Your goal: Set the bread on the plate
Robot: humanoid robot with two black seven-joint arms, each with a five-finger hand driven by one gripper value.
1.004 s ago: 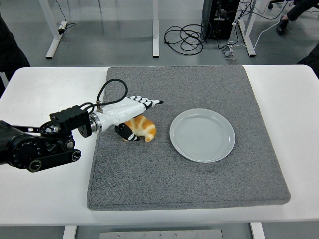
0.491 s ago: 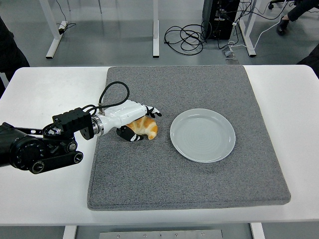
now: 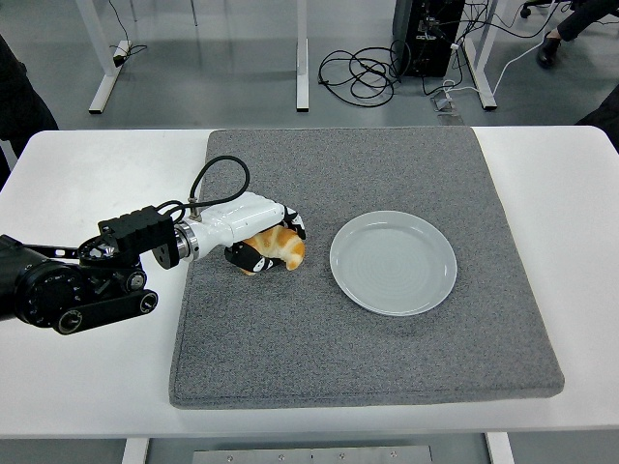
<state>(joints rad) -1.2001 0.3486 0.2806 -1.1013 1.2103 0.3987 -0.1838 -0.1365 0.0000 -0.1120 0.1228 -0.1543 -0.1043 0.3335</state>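
Room: grey floor beyond the tabletop (image 3: pixel 87 387), with white desk legs, a black tower case (image 3: pixel 428 34) and loops of black cable (image 3: pixel 356 72) lying loose.
Surface: white tabletop carrying a large grey felt mat (image 3: pixel 387 338) that covers most of its middle.
Cut off: dark shapes at the left and right top edges of the head view may be people, but only slivers show, so I cannot tell more.
Hidden: my fingers cover the top and near side of the bread (image 3: pixel 280 248); its underside and its left end are out of sight behind my palm.
Hard to make out: whether the bread rests on the mat or is lifted just clear of it.
Bread: golden-orange and glossy, with paler stripes across a rounded crust, lying on the left half of the mat.
Bread and plate: the pale grey round plate (image 3: pixel 393 263) sits to its right, near but apart, and nothing lies in it.
My left hand (image 3: pixel 259 237): white shell with black fingertips, fingers curled over and around the bread, gripping it from above and the side.
My left arm: black, coming in from the left edge, low over the tabletop.
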